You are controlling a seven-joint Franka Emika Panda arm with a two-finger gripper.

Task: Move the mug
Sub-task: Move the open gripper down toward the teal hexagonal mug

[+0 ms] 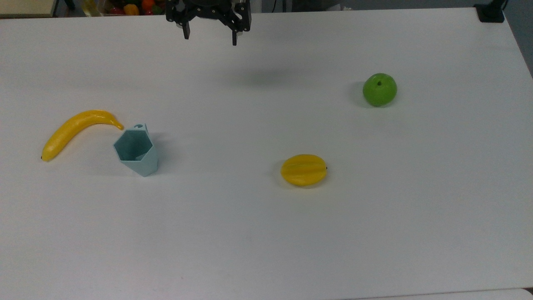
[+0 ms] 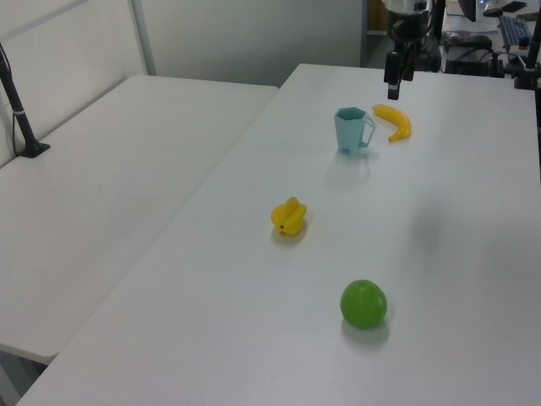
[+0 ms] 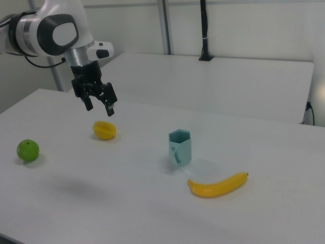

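top view: gripper [image 1: 210, 36] hangs at the top edge, above the white table [image 1: 266, 233], fingers spread apart with nothing between them. mug [image 1: 136, 150] stands upright in the top view's left half, open mouth up, handle tab on its far side. banana [image 1: 77, 131] lies just beside it to the top view's left, its tip close to the mug's rim; whether they touch, cannot tell. yellow star fruit [image 1: 304, 169] sits near centre, green apple [image 1: 379, 89] well apart toward the top view's right.

left view: gripper [image 2: 396, 79] is raised above the far end of the table, beyond the mug [image 2: 352, 129]. banana [image 2: 394, 122] lies just to the left view's right of the mug. star fruit [image 2: 289, 216] mid-table, apple [image 2: 363, 304] nearest.

right view: gripper [image 3: 99, 104] is unclenched, in the air above the star fruit [image 3: 104, 130]. mug [image 3: 180, 147] stands mid-table, banana [image 3: 218, 185] in front of it, apple [image 3: 28, 150] far to the right view's left.
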